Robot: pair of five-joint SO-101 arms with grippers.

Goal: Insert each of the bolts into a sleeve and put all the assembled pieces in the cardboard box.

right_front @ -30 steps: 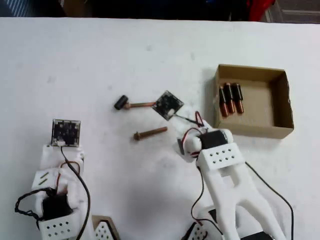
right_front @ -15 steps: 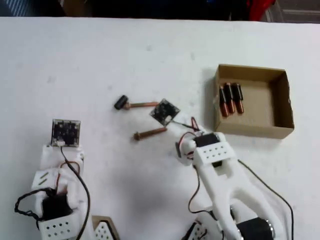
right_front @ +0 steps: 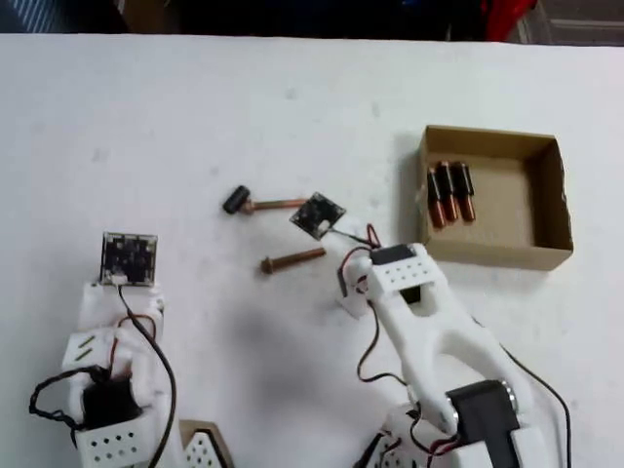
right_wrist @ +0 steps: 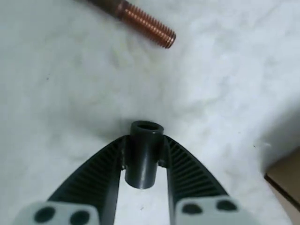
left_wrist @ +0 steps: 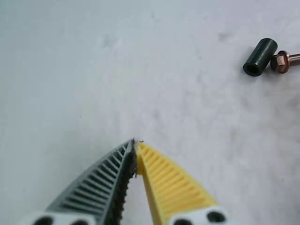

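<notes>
A robotics workbench, by the look: 2 printed arms [right_front: 112, 390] [right_front: 429, 322] with bare wiring on a plain white table [right_front: 195, 117].

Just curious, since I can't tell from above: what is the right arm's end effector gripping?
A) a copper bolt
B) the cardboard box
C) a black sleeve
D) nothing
C: in the right wrist view the right end effector is shut on a black sleeve, while the copper bolt lies apart from it.

The high camera is looking down over the table [right_front: 175, 107]. Both wrist cameras are facing it from close up; the left wrist and high views are sharing a sleeve [left_wrist: 260, 57].
</notes>
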